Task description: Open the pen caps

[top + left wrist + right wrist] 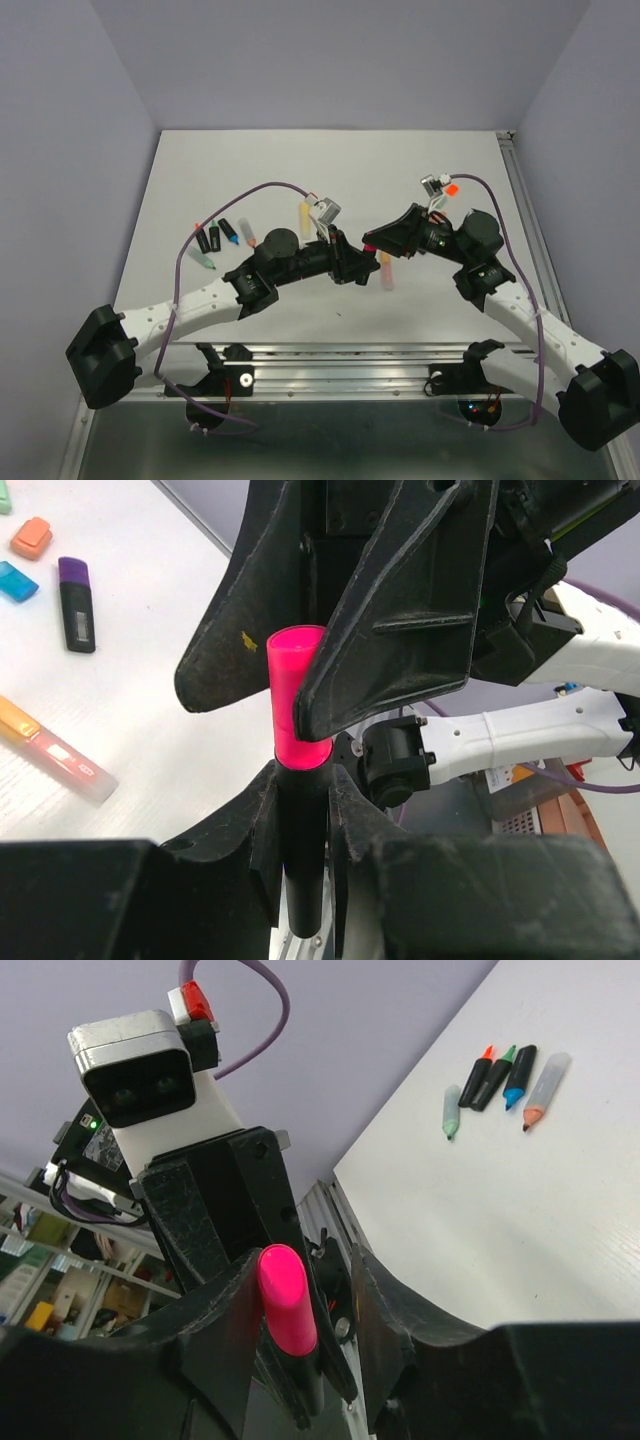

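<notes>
White table (300, 160), lavender walls (330, 60); I see both arms meeting above the table's middle.

Pink cap (285, 690): seated upright on the end of a black pen body (302, 850), raised clear of the table between the two grippers. I can see no gap between cap and body.

Left gripper (300, 790): clamped tight on the pen body just below the cap, one finger on each side.

Right gripper (300, 1285): reaches in from the opposite side, fingers flanking the cap. From its own wrist camera, I see one finger against the cap and a gap on the other side, so its jaws stand slightly parted, not squeezing. From the left wrist camera, one right finger overlaps the cap's side.

Loose items on the table, left wrist view: orange cap (32, 537) and blue cap (15, 582) lying near each other, a purple-capped pen (76, 605) just beside them, and a pale orange pen (55, 752) nearer the camera.

Right wrist view, far end of the table: five uncapped pens (505, 1085) lying close together, tips showing.
</notes>
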You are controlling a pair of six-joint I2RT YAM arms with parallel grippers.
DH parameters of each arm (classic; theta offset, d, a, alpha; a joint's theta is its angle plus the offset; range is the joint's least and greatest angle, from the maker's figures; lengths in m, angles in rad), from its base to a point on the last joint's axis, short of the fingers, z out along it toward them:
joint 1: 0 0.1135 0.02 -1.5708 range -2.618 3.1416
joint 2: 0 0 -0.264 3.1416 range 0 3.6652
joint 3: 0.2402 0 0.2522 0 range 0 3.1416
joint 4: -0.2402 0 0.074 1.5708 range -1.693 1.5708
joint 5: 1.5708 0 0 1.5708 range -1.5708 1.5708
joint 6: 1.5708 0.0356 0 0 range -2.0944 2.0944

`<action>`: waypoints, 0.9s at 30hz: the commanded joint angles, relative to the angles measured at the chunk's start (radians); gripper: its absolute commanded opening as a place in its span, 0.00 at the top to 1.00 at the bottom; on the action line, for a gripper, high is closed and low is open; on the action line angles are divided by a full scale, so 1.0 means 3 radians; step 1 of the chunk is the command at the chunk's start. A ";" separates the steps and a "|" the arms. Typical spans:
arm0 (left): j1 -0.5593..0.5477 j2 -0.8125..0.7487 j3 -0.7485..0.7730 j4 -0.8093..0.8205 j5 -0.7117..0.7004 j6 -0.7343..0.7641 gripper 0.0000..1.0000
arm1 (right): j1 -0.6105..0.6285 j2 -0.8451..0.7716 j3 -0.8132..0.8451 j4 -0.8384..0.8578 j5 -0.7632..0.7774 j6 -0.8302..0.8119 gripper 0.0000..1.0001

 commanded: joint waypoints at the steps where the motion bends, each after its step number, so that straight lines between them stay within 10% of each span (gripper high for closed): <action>1: -0.0006 -0.0049 0.0123 0.0237 0.0078 0.0038 1.00 | 0.0033 -0.0095 0.0184 -0.0059 0.0015 -0.0080 0.58; 5: -0.0011 -0.0044 0.0133 0.0252 0.0134 0.0043 1.00 | 0.0028 -0.0100 0.0174 -0.0039 0.0040 -0.0085 0.99; 15: -0.0052 -0.0361 -0.0821 0.1432 0.0298 -0.0662 1.00 | 0.0012 -0.0013 0.0444 -0.0060 0.1347 -0.0698 0.99; 27: -0.0108 -0.0709 -0.1037 0.1096 0.0109 -0.0560 1.00 | -0.0555 0.0708 0.1242 -0.0095 0.2238 -0.1532 0.99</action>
